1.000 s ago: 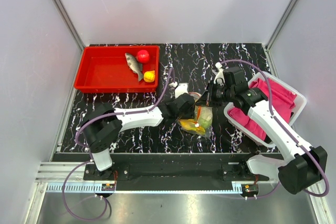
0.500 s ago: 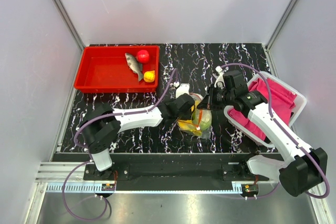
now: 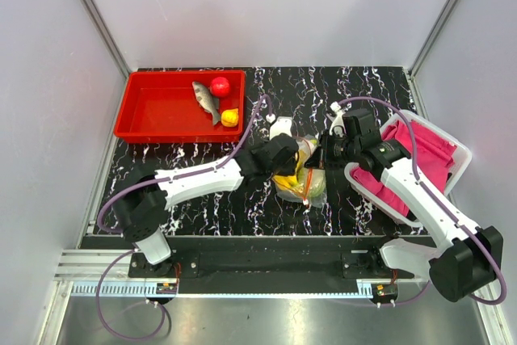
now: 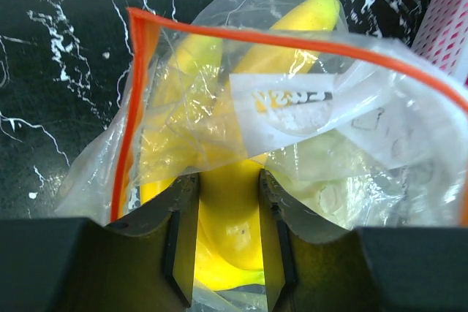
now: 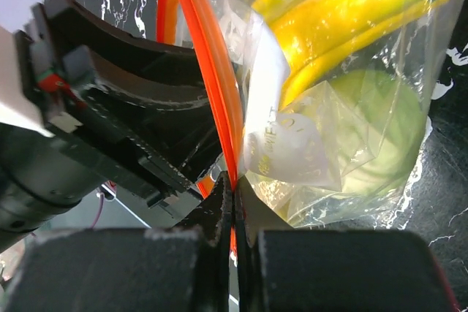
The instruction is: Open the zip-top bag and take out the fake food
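2 arms meet over the middle of the black marbled table (image 3: 380,86), and what each one holds explains the layout. At the far left, the red tray (image 3: 157,112) looks like the drop-off, since 3 pieces of fake food already lie in it. At the right, the white bin (image 3: 464,155) of pink cloth (image 3: 440,147) sits apart from the work and seems to play no part.

Between the grippers, near the table's centre, is the zip-top bag (image 3: 311,182), with its mouth lifted and spread. The right gripper (image 5: 232,195) has its jaws fully closed on the bag's orange-red zip strip (image 5: 208,71). This looks meant to anchor 1 lip so the opening stays wide and the bag cannot slide. The mouth faces the left arm, and the closed bottom trails away toward the near right.

The left gripper (image 4: 227,202) reaches in through that mouth. Its 2 fingers (image 4: 183,210) stand part-way open on either side of the banana bunch (image 4: 307,23), pressed to its flanks as far as the wrist view shows. I judge this a grip made ready for pulling. The bunch's long axis runs almost in line with the reach, with its tips pointing deeper into the bag and slightly right, so a straight pull back should free it.

The green piece (image 5: 387,129) lies beside the bananas, against the bag's bottom.

In the tray, the grey fish (image 3: 206,98) lies diagonally. The red fruit (image 3: 220,86) is just beside 1 end of it, and the yellow-orange fruit (image 3: 230,118) is just beside the other.
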